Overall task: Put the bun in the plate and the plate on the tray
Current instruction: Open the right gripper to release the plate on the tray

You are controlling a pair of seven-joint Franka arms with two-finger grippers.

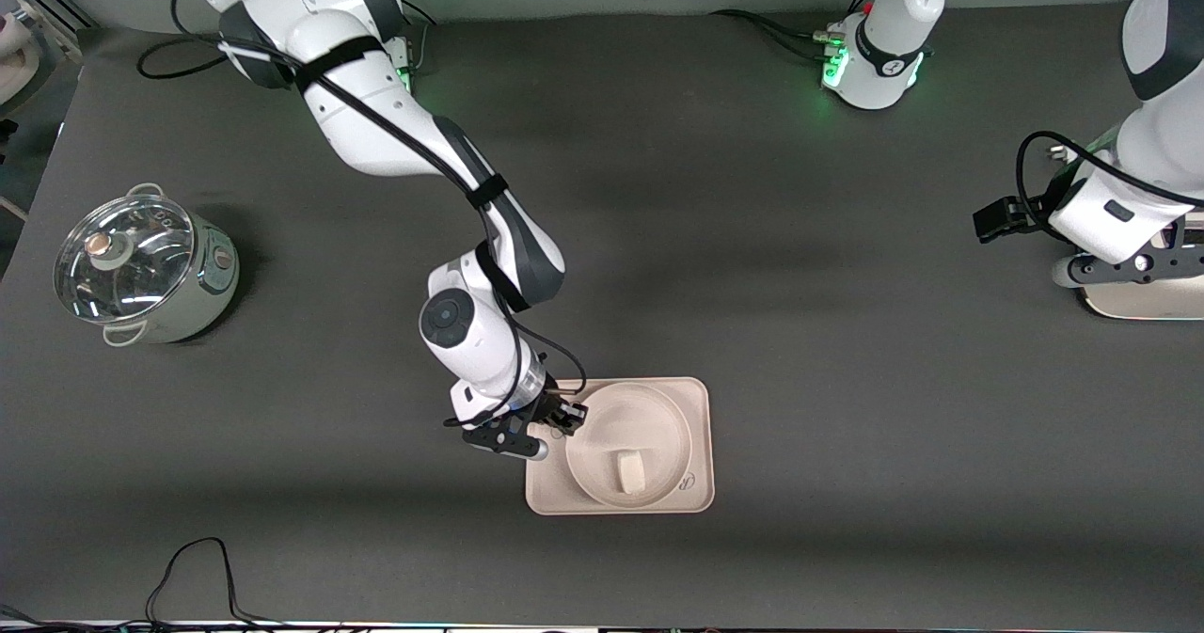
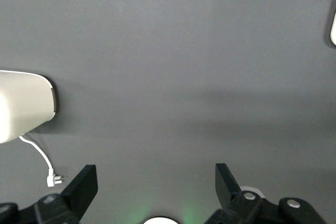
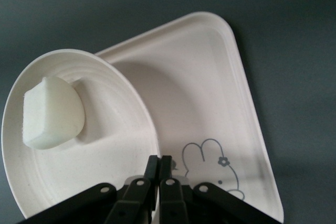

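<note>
The round cream plate [image 1: 649,423] lies within the outline of the rectangular tray [image 1: 698,398], with the off-white bun [image 1: 630,471] in it on the side nearer the front camera. My right gripper [image 1: 567,418] is shut on the plate's rim at the edge toward the right arm's end. In the right wrist view the fingers [image 3: 167,165] pinch the rim of the plate [image 3: 105,156], the bun [image 3: 52,113] sits in it, and the tray [image 3: 210,93] with its rabbit print shows beneath. My left gripper [image 2: 156,174] is open and empty over bare table at the left arm's end, waiting.
A metal pot with a glass lid [image 1: 141,266] stands toward the right arm's end. A white appliance [image 1: 1152,299] sits under the left arm, also in the left wrist view [image 2: 21,106] with a loose plug [image 2: 52,179]. Cables [image 1: 198,567] lie at the front edge.
</note>
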